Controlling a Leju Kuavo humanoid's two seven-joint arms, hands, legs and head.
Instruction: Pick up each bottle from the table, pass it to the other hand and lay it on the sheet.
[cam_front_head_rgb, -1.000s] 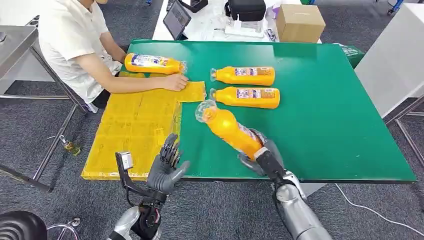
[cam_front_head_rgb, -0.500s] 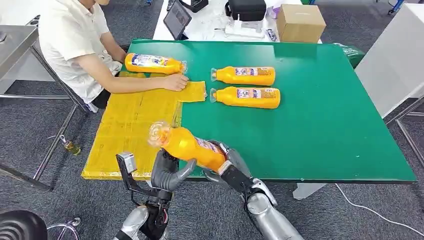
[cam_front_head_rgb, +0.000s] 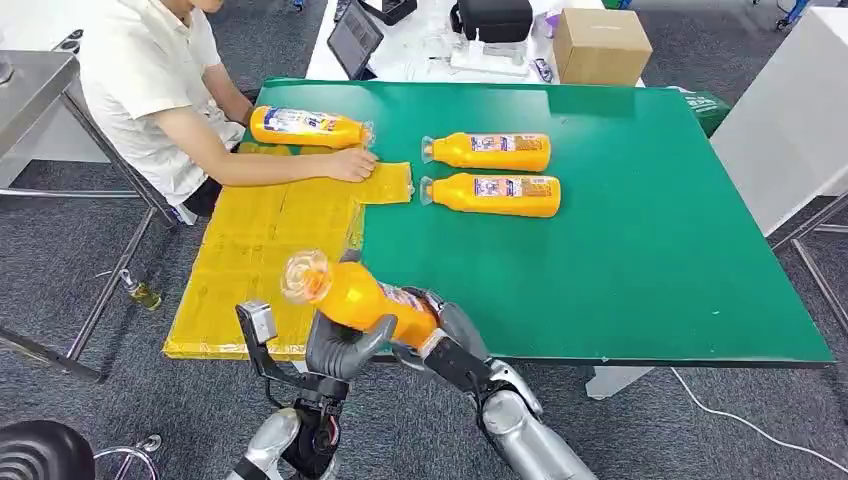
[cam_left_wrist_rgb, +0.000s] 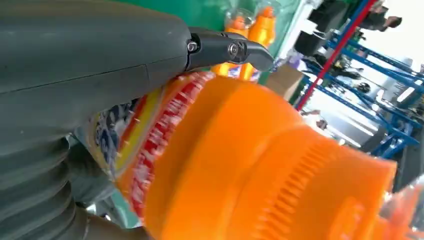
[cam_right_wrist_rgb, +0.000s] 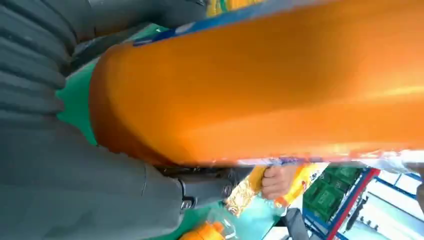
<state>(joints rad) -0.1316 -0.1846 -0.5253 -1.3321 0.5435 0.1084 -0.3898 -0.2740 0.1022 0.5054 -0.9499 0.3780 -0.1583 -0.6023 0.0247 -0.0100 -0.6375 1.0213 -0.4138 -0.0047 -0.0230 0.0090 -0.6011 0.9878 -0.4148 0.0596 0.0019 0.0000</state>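
Observation:
An orange bottle hangs over the table's front edge, cap toward the yellow sheet. My right hand grips its base end. My left hand is still open, held against its upper part from below, thumb under the label. In the left wrist view the bottle lies against my left hand, a finger reaching over it. In the right wrist view the bottle's body lies in my right hand. Two more bottles lie on the green table. A third bottle lies at the sheet's far end.
A person sits at the table's left side, one hand pressing down the far part of the sheet. A cardboard box, a tablet and a dark bag stand on a white table behind. The right half of the green table is bare.
My right hand carried the bottle leftward from over the table to the front edge. My left hand rose, still open, from below the edge and came against the bottle.

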